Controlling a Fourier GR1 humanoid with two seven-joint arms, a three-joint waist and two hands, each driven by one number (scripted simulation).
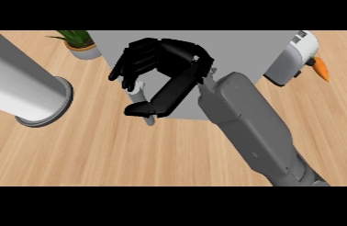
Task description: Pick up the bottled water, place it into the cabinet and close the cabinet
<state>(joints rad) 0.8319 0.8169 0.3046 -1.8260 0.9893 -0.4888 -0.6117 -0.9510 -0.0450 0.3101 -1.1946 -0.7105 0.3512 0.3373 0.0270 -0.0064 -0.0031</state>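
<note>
My right hand [166, 69] hangs over the left front part of the grey cabinet [244, 48], whose top fills the middle of the head view. Its fingers curl down at the left and the thumb [152, 103] stretches toward the cabinet's front edge. Between them shows a pale sliver of the bottled water [138, 88], with another small grey bit poking out below the thumb; the hand hides the rest. From above I cannot see the cabinet's door or its inside. My left hand does not show.
A big white-grey cylinder with a ring base [30, 94] stands at the left on the wooden counter [136, 156]. A potted plant [80, 43] is at the back left. A white appliance [293, 59] and an orange carrot [322, 70] lie at the back right.
</note>
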